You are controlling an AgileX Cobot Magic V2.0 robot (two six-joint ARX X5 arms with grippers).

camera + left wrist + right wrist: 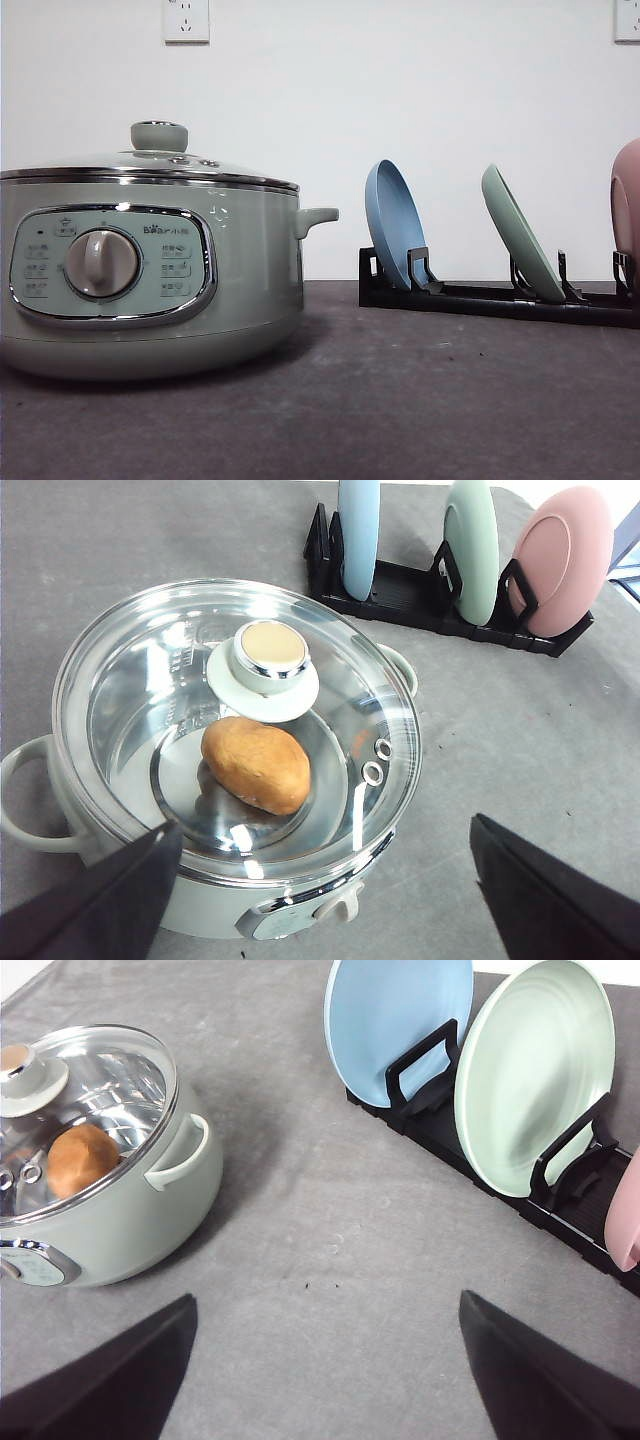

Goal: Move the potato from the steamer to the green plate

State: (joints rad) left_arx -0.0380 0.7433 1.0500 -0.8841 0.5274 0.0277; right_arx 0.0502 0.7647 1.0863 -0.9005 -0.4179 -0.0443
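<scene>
- Our left claw [320, 900] hangs wide open over the steamer [235, 760] and holds nothing. We see its two dark fingers [95, 905] at the lower corners of the left wrist picture.
- Our right claw [325, 1375] is wide open too, with nothing in it. It hangs over the bare grey table [330, 1230], between the steamer and the plate rack [480, 1160].
- Both arms are up high and look down at a slant, so we think no step of the job has begun.
- We see the potato [256, 764] lying on the floor of the pot, near the middle of the left wrist picture. The glass lid [160, 680] is shut on top, so the potato is locked in.
- A knob [270, 652] sits on the middle of the lid. We guess the lid must come off by it first.
- We find the green plate [530, 1075] at the upper right of the right wrist picture. It stands on its edge in the black rack, between the blue plate [400, 1015] and the pink plate [625, 1210].
- Standing up like that, it cannot hold a potato, so we think it must be laid flat on the table.
- We cannot tell how tightly the rack holds it.
</scene>
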